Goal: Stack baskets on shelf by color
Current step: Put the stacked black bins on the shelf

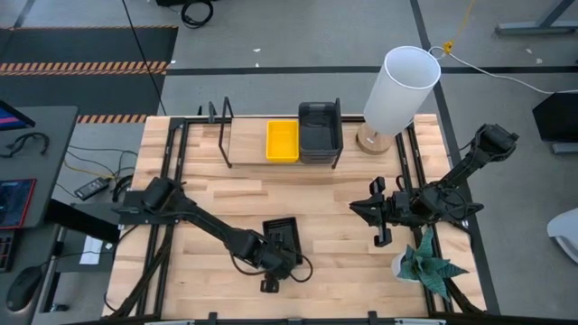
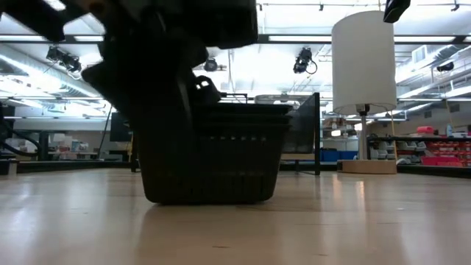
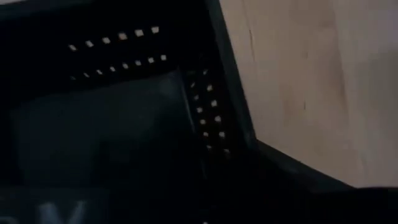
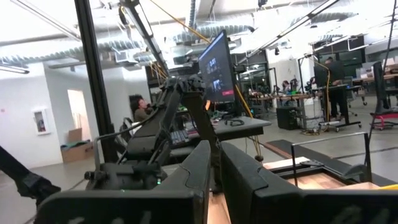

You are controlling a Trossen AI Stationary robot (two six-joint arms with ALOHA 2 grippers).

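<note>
A black basket with perforated sides (image 1: 284, 235) stands on its base on the table's near middle; it fills the low view as the black basket (image 2: 213, 158). My left gripper (image 1: 270, 260) is at its near edge, low over the rim, and the left wrist view looks into the basket's perforated corner (image 3: 208, 102). On the shelf (image 1: 226, 135) at the far side sit a yellow basket (image 1: 282, 140) and, to its right, dark grey baskets (image 1: 320, 131). My right gripper (image 1: 377, 213) hovers shut over the table's right half, holding nothing; its closed fingers (image 4: 202, 177) point toward the left arm.
A tall white cylinder (image 1: 398, 88) stands on a wood base at the far right, beside the shelf. A small potted plant (image 1: 426, 264) sits near the right front corner. Bare wood lies between the black basket and the shelf. People and desks are visible in the room beyond.
</note>
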